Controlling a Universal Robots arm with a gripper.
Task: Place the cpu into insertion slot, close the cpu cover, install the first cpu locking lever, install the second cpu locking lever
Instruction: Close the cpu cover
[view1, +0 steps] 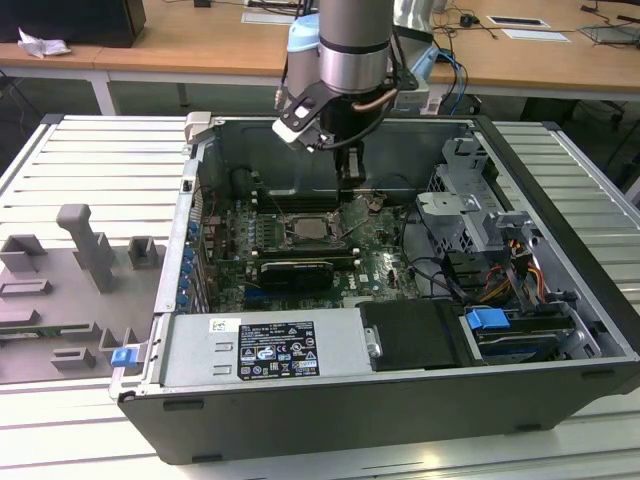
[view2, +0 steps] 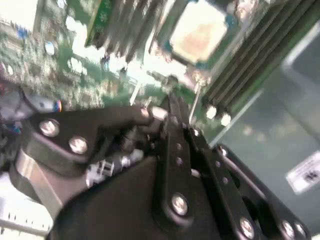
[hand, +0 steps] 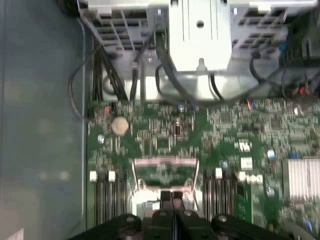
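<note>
Your gripper (view1: 348, 172) hangs inside the open computer case (view1: 400, 425). In the first wrist view its fingers (hand: 166, 200) are drawn narrow, all but together, gripping nothing you can make out. The cpu (view2: 199, 31) lies pale face up in the insertion slot (view2: 226, 24), near the fingertips but apart from them. In the exterior view it sits toward the exterior view's left of the pincer. The silver cpu cover (hand: 164, 161) shows just beyond the fingertips.
</note>
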